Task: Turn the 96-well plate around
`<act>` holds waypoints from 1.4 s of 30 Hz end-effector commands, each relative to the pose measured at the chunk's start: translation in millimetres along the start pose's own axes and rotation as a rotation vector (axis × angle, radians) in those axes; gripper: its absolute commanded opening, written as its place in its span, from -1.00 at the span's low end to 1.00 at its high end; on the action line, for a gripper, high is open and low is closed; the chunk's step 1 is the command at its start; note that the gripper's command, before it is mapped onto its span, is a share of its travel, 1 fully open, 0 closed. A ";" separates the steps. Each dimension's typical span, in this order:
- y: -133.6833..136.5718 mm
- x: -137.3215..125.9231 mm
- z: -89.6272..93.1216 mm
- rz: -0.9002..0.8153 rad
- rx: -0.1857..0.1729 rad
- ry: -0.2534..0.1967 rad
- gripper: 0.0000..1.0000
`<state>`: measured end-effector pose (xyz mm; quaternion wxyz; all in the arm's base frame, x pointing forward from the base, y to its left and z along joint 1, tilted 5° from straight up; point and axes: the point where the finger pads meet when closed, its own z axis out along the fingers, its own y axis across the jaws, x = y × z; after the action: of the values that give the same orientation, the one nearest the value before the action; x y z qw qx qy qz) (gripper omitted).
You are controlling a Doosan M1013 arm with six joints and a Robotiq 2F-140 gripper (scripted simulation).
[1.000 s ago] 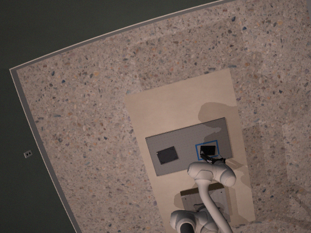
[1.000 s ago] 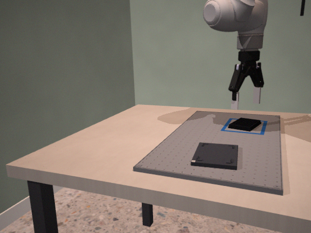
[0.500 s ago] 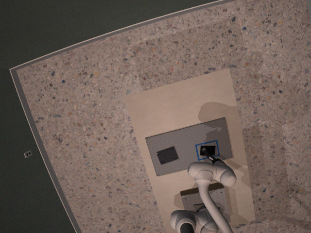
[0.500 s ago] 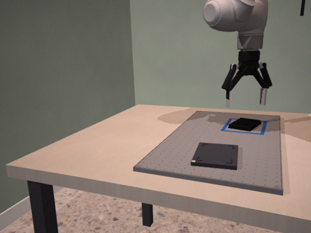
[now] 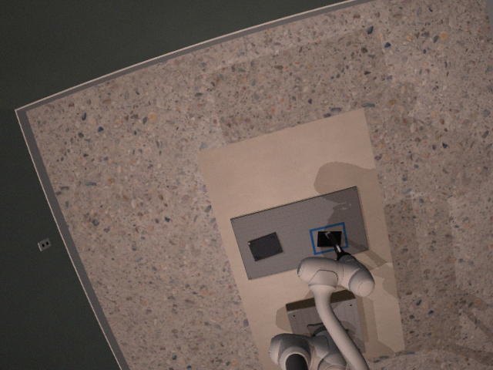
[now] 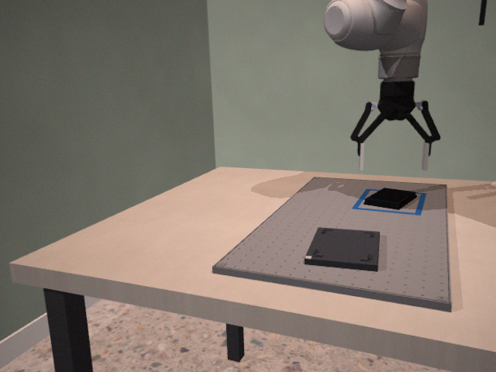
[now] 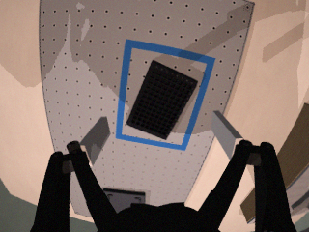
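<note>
The black 96-well plate [image 6: 390, 198] lies flat inside the blue taped outline B1 [image 6: 388, 201] at the far end of the grey perforated deck [image 6: 344, 235]. It also shows in the wrist view [image 7: 161, 99] and in the overhead view [image 5: 329, 237]. The plate nest N1 [image 6: 343, 248] is a dark flat square with small corner locators and a white mark at its near left corner; nothing sits in it. My gripper [image 6: 393, 162] hangs high above the plate, fingers wide open and holding nothing. In the wrist view the plate lies between and beyond the two fingertips.
The deck lies on a tan table [image 6: 160, 235] with dark legs. The arm's base plate [image 5: 326, 318] sits at the table's near end in the overhead view. A green wall stands behind the table.
</note>
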<state>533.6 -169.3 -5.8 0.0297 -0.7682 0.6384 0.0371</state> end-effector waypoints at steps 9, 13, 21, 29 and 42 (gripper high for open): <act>-0.1 -0.1 -0.1 0.353 -0.006 0.010 1.00; -0.1 -0.1 -0.1 0.486 -0.005 0.010 1.00; -0.1 -0.1 -0.1 0.490 -0.005 0.010 1.00; -0.1 -0.1 -0.1 0.490 -0.005 0.010 1.00; -0.1 -0.1 -0.1 0.490 -0.005 0.010 1.00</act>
<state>533.6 -169.2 -5.8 0.0145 -0.5905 0.8059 0.0410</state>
